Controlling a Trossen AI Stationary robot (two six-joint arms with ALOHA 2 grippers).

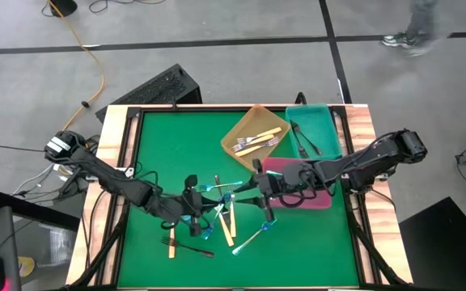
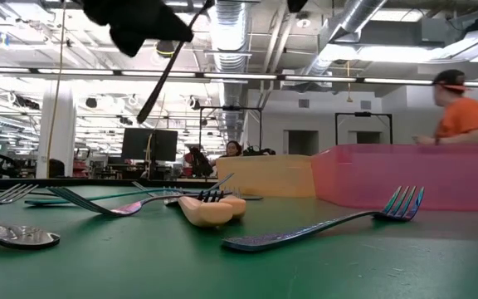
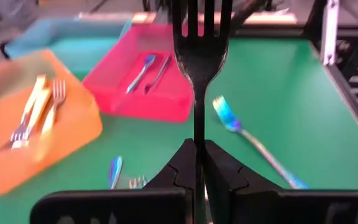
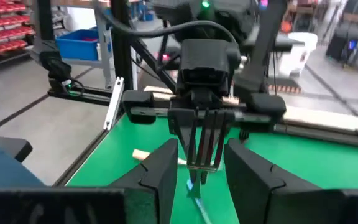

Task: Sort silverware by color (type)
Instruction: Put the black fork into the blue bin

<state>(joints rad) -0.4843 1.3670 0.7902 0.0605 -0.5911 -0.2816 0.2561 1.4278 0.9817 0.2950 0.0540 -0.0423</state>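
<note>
While left gripper (image 3: 199, 163) hangs above table centre, we see its fingers pinching black fork (image 3: 199, 43), tines up. Right gripper (image 4: 199, 168) faces it with fingers spread, empty. Cream forks (image 1: 259, 141) lie in orange tray (image 1: 231, 137), blue ones (image 3: 149, 70) in pink tray (image 3: 135, 102); others scattered on green mat (image 1: 176, 153).

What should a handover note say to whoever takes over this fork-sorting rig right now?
Left gripper: shut on a black fork, held up over the mat.
Right gripper: jaws apart around that fork's tines, facing the left gripper; looks like a handover.
Done: cream forks in the orange tray, black forks in the teal tray, two blue forks in the pink tray.
Left: loose forks on the green mat, then the held one.
</note>
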